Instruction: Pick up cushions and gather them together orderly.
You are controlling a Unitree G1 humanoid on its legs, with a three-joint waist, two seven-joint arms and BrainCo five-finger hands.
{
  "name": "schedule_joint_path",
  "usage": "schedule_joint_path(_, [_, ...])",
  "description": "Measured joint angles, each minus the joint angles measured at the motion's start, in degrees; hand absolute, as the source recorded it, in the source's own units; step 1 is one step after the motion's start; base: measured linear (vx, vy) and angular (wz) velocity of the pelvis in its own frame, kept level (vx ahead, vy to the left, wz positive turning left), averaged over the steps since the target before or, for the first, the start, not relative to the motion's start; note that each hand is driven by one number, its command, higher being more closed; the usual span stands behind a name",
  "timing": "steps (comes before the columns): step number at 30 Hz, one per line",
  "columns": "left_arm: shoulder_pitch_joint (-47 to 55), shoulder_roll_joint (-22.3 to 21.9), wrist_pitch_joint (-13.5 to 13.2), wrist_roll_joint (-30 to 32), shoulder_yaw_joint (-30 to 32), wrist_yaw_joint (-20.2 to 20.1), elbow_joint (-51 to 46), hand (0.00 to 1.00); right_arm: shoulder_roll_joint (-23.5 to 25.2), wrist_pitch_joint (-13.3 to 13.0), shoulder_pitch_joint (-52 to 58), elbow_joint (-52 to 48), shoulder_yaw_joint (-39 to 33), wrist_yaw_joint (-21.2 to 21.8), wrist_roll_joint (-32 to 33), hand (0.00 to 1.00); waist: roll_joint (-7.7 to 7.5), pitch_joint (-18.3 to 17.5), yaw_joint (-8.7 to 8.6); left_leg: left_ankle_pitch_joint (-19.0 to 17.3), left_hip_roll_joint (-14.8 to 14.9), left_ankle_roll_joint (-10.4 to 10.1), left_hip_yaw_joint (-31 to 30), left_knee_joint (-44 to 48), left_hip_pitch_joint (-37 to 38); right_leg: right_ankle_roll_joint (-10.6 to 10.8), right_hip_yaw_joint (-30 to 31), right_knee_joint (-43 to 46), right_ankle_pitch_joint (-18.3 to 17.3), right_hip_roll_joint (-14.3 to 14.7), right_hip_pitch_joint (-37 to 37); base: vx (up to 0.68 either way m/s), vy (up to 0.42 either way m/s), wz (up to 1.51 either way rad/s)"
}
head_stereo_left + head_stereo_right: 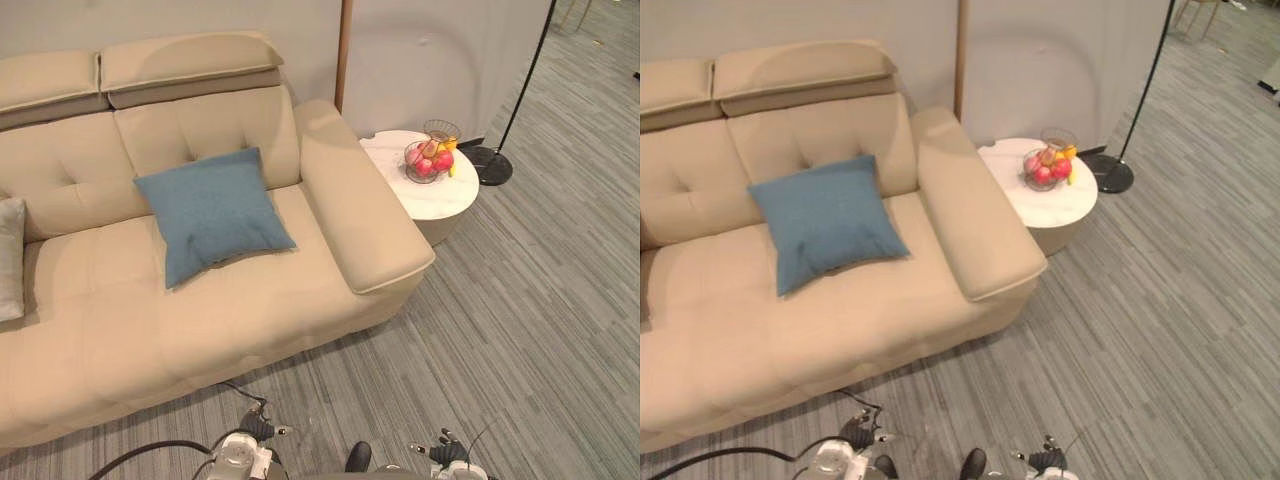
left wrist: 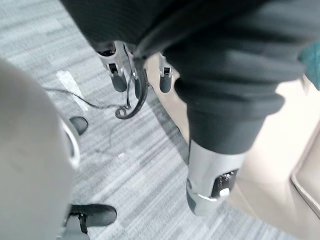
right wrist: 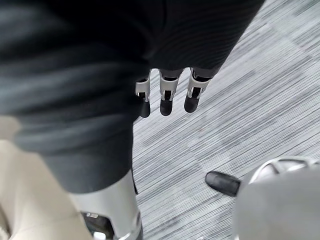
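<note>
A blue square cushion (image 1: 213, 212) leans against the backrest near the right armrest of the beige sofa (image 1: 250, 310). A pale grey cushion (image 1: 10, 258) lies on the seat at the sofa's far left, cut off by the picture's edge. My left hand (image 2: 119, 77) hangs over the grey floor beside the sofa's front, fingers straight and holding nothing. My right hand (image 3: 167, 97) also hangs above the floor, fingers straight and empty. Both hands are well below and in front of the cushions.
The sofa's wide right armrest (image 1: 360, 215) stands between the seat and a round white side table (image 1: 445, 195) that carries a wire fruit basket (image 1: 430, 160). A floor lamp's black base (image 1: 490, 165) sits behind the table. Grey striped carpet (image 1: 520, 330) lies open to the right.
</note>
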Motion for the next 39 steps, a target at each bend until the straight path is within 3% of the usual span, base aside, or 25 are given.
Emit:
schedule_joint_path(4, [0.82,0.14,0.02,-0.01,0.85,-0.04,0.62,0.00,0.42,-0.04,0.02,0.01,0.00,0.02,0.00,0.00,0.62,-0.78,0.03,0.90,-1.24,0.24,-0.65,-2.59,1.47,0.52,-0.09,-1.20,0.37,-0.32,1.02,0.05,0.041,0.04])
schedule_joint_path(5, [1.64,0.15,-0.04,-0.03,1.53,-0.36,1.55,0.00,0.55,-0.08,0.15,0.76,0.02,0.28,0.00,0.00,-0.21,-1.40,-1.01,4.41,-4.96,1.72,-5.57,-11.34,6.79,2.17,0.54,-2.57,1.63,-1.91,3.69,0.00,0.000,0.00])
schedule_joint_path(15, [1.95,0.16,-0.09,-0.27,3.26,-0.32,1.66,0.00,0.63,-0.07,0.72,0.76,-0.07,0.28,0.00,0.00,-0.21,-1.40,-1.11,4.49,-5.40,1.83,-8.20,-11.34,6.77,2.23,0.64,-2.56,1.57,-1.92,4.33,0.00,0.003,0.07])
schedule_joint_path(19, [2.72,0.27,-0.17,-2.16,5.53,-0.12,1.64,0.00,0.90,-0.06,1.02,0.76,-0.04,0.27,0.13,0.00,-0.60,-1.41,-1.15,4.55,-5.72,1.92,-11.10,-10.76,6.73,1.86,8.09,-2.55,1.15,-1.84,4.45,-0.01,0.031,0.17])
schedule_joint_path(22, [2.70,0.64,-0.25,-4.06,7.58,0.10,1.48,0.00,1.40,-0.03,0.89,0.85,0.05,0.29,1.32,0.00,-1.76,-0.92,-1.05,4.44,-5.58,1.85,-12.64,-8.22,6.24,1.71,12.15,-2.06,0.88,-1.84,4.38,-0.05,-0.009,-0.13])
schedule_joint_path(25, [2.69,0.19,-0.23,-4.69,9.66,0.08,0.76,0.00,1.38,-0.01,0.91,0.78,-0.03,0.17,2.40,0.00,-2.54,-0.39,-0.74,2.06,-5.00,2.09,-14.27,-1.94,4.17,1.68,18.80,1.82,-0.86,-1.73,1.56,-0.09,-0.023,-0.68])
schedule_joint_path(26, [2.69,-0.64,-0.25,-5.33,11.17,0.17,0.62,0.00,1.35,0.00,0.95,0.74,-0.08,0.00,3.01,0.00,-2.12,-0.43,-0.16,0.12,-4.78,2.28,-18.94,0.45,3.35,2.15,22.17,2.94,-1.40,-1.08,-0.10,-0.14,-0.085,-1.43])
schedule_joint_path(27, [2.56,-1.77,-0.21,-5.69,11.85,0.15,0.71,0.00,0.99,0.02,1.31,0.31,-0.51,-0.15,3.56,0.00,-0.44,-0.60,-0.10,-3.66,-3.49,0.38,-22.06,1.11,3.07,2.66,25.56,3.10,-1.09,0.97,-1.22,-0.15,-0.073,-1.33])
schedule_joint_path(30, [2.57,-2.35,-0.12,-5.63,12.42,0.08,0.56,0.00,2.07,0.20,2.41,-2.41,-1.76,-0.29,3.89,0.00,-0.45,-0.64,-0.27,-5.65,-2.95,1.12,-17.39,1.72,2.88,3.12,32.99,2.74,-1.07,2.65,-3.20,-0.07,0.011,-1.14])
schedule_joint_path(33, [2.71,-1.66,-0.10,-5.65,14.55,0.13,0.32,0.00,3.24,0.30,2.62,-3.43,-0.79,-0.28,3.77,0.00,-2.20,-0.92,-0.32,-6.49,-2.13,0.34,-9.28,1.72,2.90,2.83,41.80,3.89,0.64,4.90,-8.23,-0.01,0.044,-1.55])
schedule_joint_path(34, [2.75,-1.42,-0.09,-5.60,14.52,0.12,0.28,0.00,3.34,0.32,2.52,-3.44,0.27,-0.34,3.79,0.00,-2.58,-0.94,-0.32,-6.69,-1.91,0.08,-6.45,1.68,2.98,1.85,42.16,4.03,1.54,5.07,-9.56,0.02,0.018,-1.55])
schedule_joint_path(35, [2.75,-1.32,-0.06,-5.60,14.51,0.11,0.30,0.00,3.37,0.32,2.29,-3.52,0.75,-0.31,3.77,0.00,-2.60,-0.94,-0.25,-6.39,-1.43,0.23,-3.94,1.86,2.96,1.28,41.01,4.35,1.92,4.92,-10.38,0.06,0.011,-1.72])
schedule_joint_path(36, [2.76,-1.36,0.04,-5.61,14.50,0.13,0.29,0.00,3.07,0.31,1.58,-3.55,0.70,-0.26,3.75,0.00,-2.12,-0.92,-0.64,-6.47,0.04,0.17,1.92,2.36,2.85,0.13,31.66,7.53,1.61,3.48,-13.65,0.09,0.008,-1.65])
schedule_joint_path(38, [2.69,-1.30,0.09,-5.65,14.64,0.13,0.26,0.00,2.86,0.29,1.19,-3.70,0.47,-0.33,3.80,0.00,-1.66,-0.95,-0.95,-6.42,0.85,0.08,5.33,2.31,3.55,-2.03,17.32,12.88,0.01,1.15,-15.69,0.19,-0.014,-1.30])
schedule_joint_path(39, [2.68,-1.38,0.12,-5.66,15.24,0.10,0.14,0.00,2.99,0.30,1.30,-3.71,0.42,-0.43,3.78,0.00,-1.83,-1.04,-0.89,-6.43,0.68,0.08,6.68,2.31,4.09,-1.85,14.04,12.48,-0.59,0.62,-14.94,0.33,-0.110,-1.16])
